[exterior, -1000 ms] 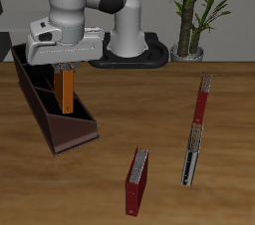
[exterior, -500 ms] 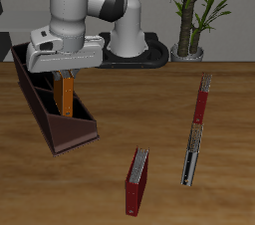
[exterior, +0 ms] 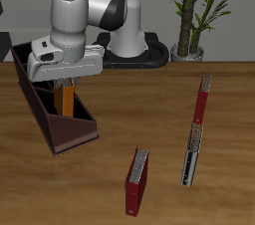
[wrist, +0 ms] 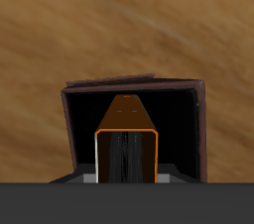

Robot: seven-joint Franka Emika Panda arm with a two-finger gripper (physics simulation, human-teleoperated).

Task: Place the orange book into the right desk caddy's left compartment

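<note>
From the exterior view, the orange book [exterior: 67,100] is seen upright inside the right desk caddy [exterior: 60,127], in its end section nearest the table's front, pinched by the gripper [exterior: 66,87]; from the wrist view, the orange book [wrist: 127,134] (end-on) is framed by the caddy's walls [wrist: 69,119]

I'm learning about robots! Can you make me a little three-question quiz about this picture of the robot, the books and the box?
1. True or false: the gripper holds the orange book upright over the right desk caddy.
2. How many books lie on the table outside the caddy? A) one B) three C) five
3. Fill in: behind the robot's base stands a potted ____.

Key: 1 true; 2 B, counting the dark red hardback, the thin red-spined book and the dark slim book; 3 plant.
</note>
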